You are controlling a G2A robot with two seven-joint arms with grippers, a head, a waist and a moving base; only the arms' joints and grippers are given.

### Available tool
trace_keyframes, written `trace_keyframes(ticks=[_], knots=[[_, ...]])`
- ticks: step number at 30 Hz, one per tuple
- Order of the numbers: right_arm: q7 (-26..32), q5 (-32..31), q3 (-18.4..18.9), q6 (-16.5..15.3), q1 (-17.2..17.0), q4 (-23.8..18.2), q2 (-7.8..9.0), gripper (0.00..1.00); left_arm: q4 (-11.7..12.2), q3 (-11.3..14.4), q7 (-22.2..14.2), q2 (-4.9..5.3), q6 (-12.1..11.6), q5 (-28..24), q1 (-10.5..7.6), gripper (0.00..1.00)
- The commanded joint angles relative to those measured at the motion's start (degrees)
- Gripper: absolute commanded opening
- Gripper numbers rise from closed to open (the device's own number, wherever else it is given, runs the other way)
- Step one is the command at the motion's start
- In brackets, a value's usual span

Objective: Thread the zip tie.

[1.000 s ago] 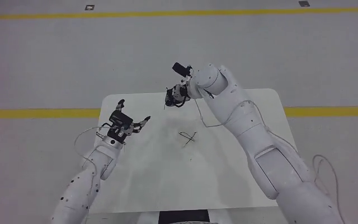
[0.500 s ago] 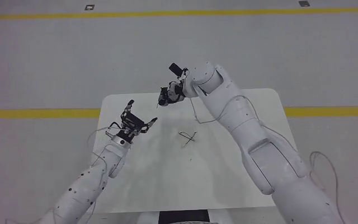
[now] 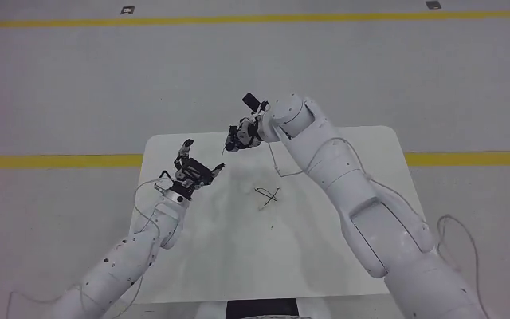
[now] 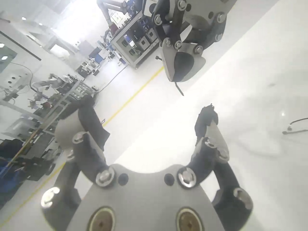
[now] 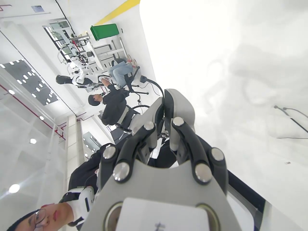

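My right gripper (image 3: 233, 141) hangs above the far edge of the white table (image 3: 335, 239), shut on a thin black zip tie. A short black tip of that zip tie (image 4: 179, 89) pokes out below the closed fingers in the left wrist view. My left gripper (image 3: 200, 168) is held a little to the left of it, open and with nothing between its fingers (image 4: 208, 118). It faces the right gripper (image 4: 179, 69) with a small gap between them. In the right wrist view the right gripper (image 5: 165, 98) has its jaws pressed together.
Two more black zip ties (image 3: 268, 196) lie crossed on the table's middle; they also appear as zip ties (image 4: 294, 124) and zip ties (image 5: 290, 115) in the wrist views. A yellow floor line (image 3: 72, 161) runs behind the table.
My left gripper has come down slightly and moved toward the right gripper, closing the gap. The right gripper shifted slightly left with its zip tie.
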Motion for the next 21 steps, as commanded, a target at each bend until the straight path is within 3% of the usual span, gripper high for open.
trace_keyframes(ticks=[1, 7, 13, 21], knots=[[-1.14, -0.09, -0.17, -0.34, -1.02, -0.98, -0.02, 0.0, 0.04, -0.07, -0.27, -0.04, 0.14, -0.01, -0.01, 1.0], [-1.28, 1.09, -0.08, 0.03, -1.87, -1.42, -0.2, 0.0, 1.69, 3.1, 0.2, 0.55, 3.75, 0.0, -2.43, 1.0], [-1.28, 1.09, -0.08, 0.03, -1.87, -1.42, -0.2, 0.0, 1.67, 3.12, 0.2, 0.54, 3.64, 0.0, -2.43, 1.0], [-3.96, 1.71, -0.15, 0.03, -3.84, -3.28, -0.32, 0.0, 4.53, 7.81, 0.67, 1.98, 4.05, 0.0, -6.75, 1.0]])
